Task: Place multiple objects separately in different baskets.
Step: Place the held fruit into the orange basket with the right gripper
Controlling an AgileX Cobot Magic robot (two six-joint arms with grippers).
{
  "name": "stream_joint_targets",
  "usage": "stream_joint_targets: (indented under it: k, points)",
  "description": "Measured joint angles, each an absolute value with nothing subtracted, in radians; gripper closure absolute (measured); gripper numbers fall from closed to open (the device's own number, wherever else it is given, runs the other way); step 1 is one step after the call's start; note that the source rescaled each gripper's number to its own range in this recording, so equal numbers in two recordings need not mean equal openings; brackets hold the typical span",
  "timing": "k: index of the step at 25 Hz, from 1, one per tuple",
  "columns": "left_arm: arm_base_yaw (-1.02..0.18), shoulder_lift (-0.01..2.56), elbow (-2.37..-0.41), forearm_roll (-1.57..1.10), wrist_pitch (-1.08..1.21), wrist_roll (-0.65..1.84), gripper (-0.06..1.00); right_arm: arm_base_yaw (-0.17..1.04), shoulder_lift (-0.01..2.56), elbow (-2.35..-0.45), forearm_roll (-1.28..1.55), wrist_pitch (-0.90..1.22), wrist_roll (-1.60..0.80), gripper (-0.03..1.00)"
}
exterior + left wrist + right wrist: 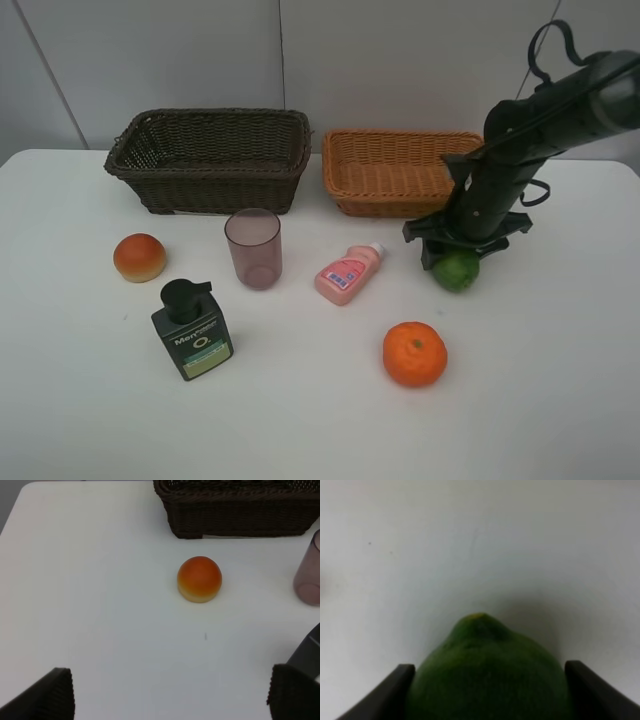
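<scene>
My right gripper (456,250) reaches down in front of the light orange-tan basket (385,196). Its fingers (395,690) sit against both sides of the green lime (458,271), which rests on the table and fills the right wrist view (485,665). My left gripper (170,700) is open and empty, high over the table, with the red-orange peach-like fruit (199,578) ahead of it. The fruit (139,257) lies left, in front of the dark brown basket (215,186). The mauve cup (253,248), pink bottle (347,274), dark green pump bottle (192,331) and tangerine (414,354) are on the table.
Both baskets stand side by side at the back of the white table (560,400) and show nothing inside. The dark basket's wall (235,515) and the cup's edge (309,575) show in the left wrist view. The left arm is outside the exterior view.
</scene>
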State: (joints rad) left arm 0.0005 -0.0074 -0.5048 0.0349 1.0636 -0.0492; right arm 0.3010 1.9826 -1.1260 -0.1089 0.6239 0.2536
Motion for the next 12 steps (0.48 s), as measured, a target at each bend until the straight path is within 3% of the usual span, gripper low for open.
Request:
stream_joint_targets:
  k: [12]
  points:
    - [0.0, -0.007, -0.505, 0.035, 1.064, -0.049, -0.06, 0.301, 1.967, -1.126, -0.109, 0.632, 0.254, 0.75]
